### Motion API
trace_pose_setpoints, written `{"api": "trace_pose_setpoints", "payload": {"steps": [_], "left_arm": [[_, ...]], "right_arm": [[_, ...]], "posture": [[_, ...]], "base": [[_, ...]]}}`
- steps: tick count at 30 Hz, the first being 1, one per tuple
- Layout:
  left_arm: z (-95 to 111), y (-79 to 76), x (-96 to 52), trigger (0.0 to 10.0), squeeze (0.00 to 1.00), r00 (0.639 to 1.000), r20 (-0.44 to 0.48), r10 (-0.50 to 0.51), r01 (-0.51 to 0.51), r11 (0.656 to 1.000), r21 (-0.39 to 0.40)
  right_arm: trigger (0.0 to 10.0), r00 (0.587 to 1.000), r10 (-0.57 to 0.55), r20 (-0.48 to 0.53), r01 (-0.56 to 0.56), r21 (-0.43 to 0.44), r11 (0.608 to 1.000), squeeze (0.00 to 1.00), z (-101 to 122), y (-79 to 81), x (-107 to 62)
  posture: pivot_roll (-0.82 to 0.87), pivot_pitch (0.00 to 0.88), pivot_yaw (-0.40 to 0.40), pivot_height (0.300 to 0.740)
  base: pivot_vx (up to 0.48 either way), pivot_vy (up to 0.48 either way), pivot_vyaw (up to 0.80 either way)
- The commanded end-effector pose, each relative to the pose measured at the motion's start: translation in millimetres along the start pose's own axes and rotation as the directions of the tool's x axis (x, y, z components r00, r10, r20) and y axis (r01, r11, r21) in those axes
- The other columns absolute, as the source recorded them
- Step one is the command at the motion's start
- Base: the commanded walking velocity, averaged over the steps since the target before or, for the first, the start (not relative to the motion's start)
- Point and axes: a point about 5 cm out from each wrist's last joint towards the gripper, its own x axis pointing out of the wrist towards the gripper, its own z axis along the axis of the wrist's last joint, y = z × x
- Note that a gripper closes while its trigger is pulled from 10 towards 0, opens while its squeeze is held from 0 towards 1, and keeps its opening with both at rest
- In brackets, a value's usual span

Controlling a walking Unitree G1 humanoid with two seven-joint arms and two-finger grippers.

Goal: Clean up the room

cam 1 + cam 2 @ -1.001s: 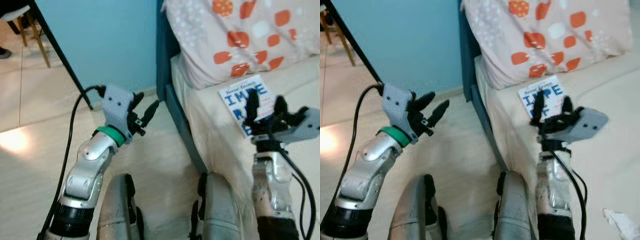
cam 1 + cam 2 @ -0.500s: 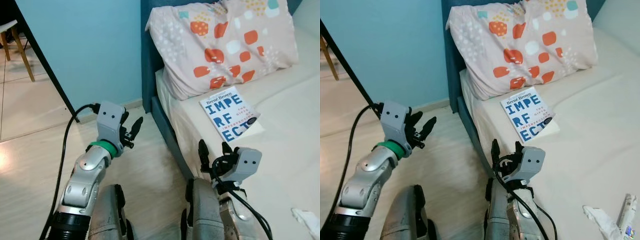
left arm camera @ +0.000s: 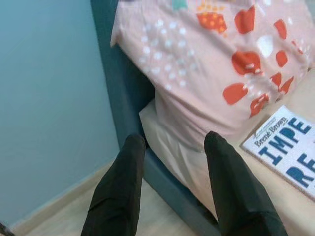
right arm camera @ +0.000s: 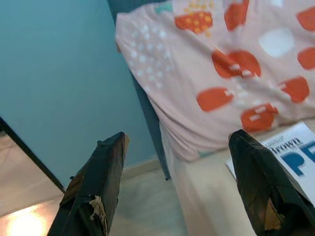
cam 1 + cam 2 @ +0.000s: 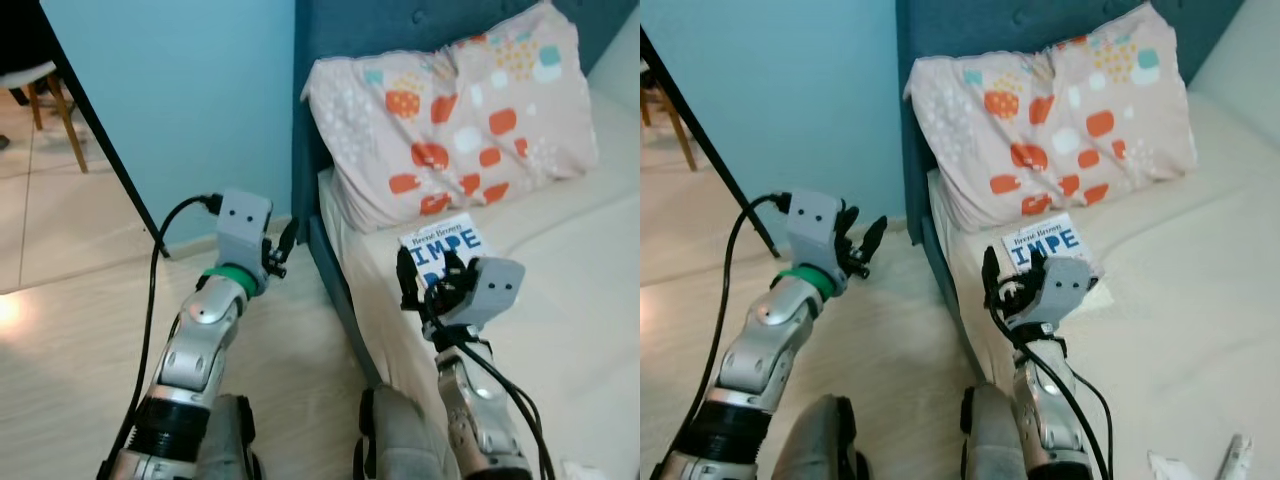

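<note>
The right hand (image 5: pixel 1008 278) is raised over the near edge of the cream-sheeted bed (image 5: pixel 1180 330), its two long black fingers (image 4: pixel 96 182) spread wide apart with nothing between them. Just beyond its fingertips lies a white paperback book with large blue block letters (image 5: pixel 1043 241), flat on the sheet; the hand's grey housing hides the book's near part, and whether the fingers touch it cannot be told. Past the book, further from the hand, a pale pink pillow with orange, white and teal blotches (image 5: pixel 1055 110) leans against the dark teal padded headboard (image 5: pixel 970 25).

The left hand (image 5: pixel 281 251) hovers above the light wooden floor (image 5: pixel 70 330) beside the bed's dark teal side frame (image 5: pixel 335 290), apart from it. Its black fingers (image 3: pixel 118 191) are also parted and hold nothing; the wrist view looks along them toward the pillow and a corner of the book. Behind this hand is a plain light blue wall (image 5: pixel 190 90), with a slanted black bar (image 5: pixel 105 140) running along its left edge.

Near the robot's own side of the bed, well behind the right hand, some crumpled white scraps (image 5: pixel 1170 466) lie on the sheet
</note>
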Motion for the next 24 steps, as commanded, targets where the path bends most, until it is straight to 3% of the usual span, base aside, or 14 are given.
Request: {"api": "trace_pose_setpoints", "payload": {"steps": [1, 13, 19, 24], "left_arm": [[-6.7, -3.0, -0.5, 10.0, 0.00, 1.000, -0.022, -0.001, 0.001, 1.000, 0.019], [-12.8, -4.3, 2.1, 10.0, 0.00, 0.999, -0.029, 0.016, -0.015, 0.999, 0.035], [-14.3, -3.7, 1.9, 10.0, 0.00, 0.999, -0.035, 0.028, -0.027, 0.999, 0.040], [-16.7, -5.4, 0.2, 10.0, 0.00, 0.999, -0.039, 0.028, -0.027, 0.999, 0.041]], "right_arm": [[10.0, 0.999, -0.032, -0.029, 0.032, 0.020, 0.999, 0.00, -6.9, -3.1, -3.9], [10.0, 0.998, -0.048, -0.045, 0.049, 0.024, 0.999, 0.00, -10.6, -5.4, -3.4], [10.0, 0.996, -0.083, -0.044, 0.086, 0.049, 0.995, 0.00, -12.0, -8.1, -1.9], [10.0, 0.994, -0.095, -0.057, 0.099, 0.065, 0.993, 0.00, -15.8, -8.5, -2.3]], "posture": [[0.04, 0.032, -0.002, 0.691], [0.04, 0.040, 0.002, 0.736], [0.04, 0.044, 0.004, 0.736], [0.04, 0.046, 0.006, 0.736]], "base": [[0.000, 0.000, 0.00], [0.000, 0.000, 0.00], [0.000, 0.000, 0.00], [-0.311, 0.000, 0.00]]}}
